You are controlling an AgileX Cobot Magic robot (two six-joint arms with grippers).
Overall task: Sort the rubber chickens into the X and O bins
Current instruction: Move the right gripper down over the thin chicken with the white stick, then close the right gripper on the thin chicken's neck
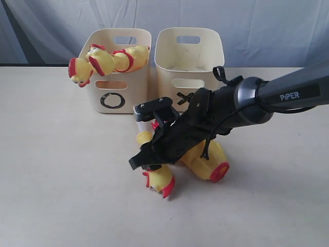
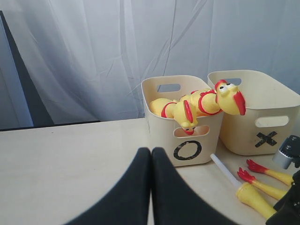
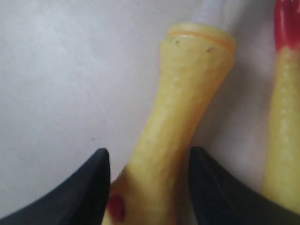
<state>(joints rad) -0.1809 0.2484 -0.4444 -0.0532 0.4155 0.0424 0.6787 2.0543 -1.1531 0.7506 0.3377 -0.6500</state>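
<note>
Beige tabletop [image 1: 61, 195]: the right arm [image 1: 288, 92] slants down leftward, right claw [image 3: 147, 150] open astride the chicken neck [image 3: 187, 93]; left claw [image 2: 151, 150] closed.

Pale curtain [image 1: 257, 25] backdrop (creased, softly lit); cream tabletop [image 1: 51, 180].

A robotics lab test bench is showing here. A pale, plain tabletop [image 1: 61, 206] is filling the scene, and a wrinkled white cloth backdrop [image 1: 257, 31] is hanging behind the O bin [image 1: 134, 95]. A dark robot arm [image 1: 288, 95] lettered PiPER is reaching in from the right of the O bin. 2 cream tubs are standing side by side, the O bin and, just right of it, the X bin [image 1: 167, 77], each bearing a black letter. Yellow rubber chickens [image 1: 110, 60] are lying across the O bin's rim and on the tabletop in front and to the right of it.
</note>
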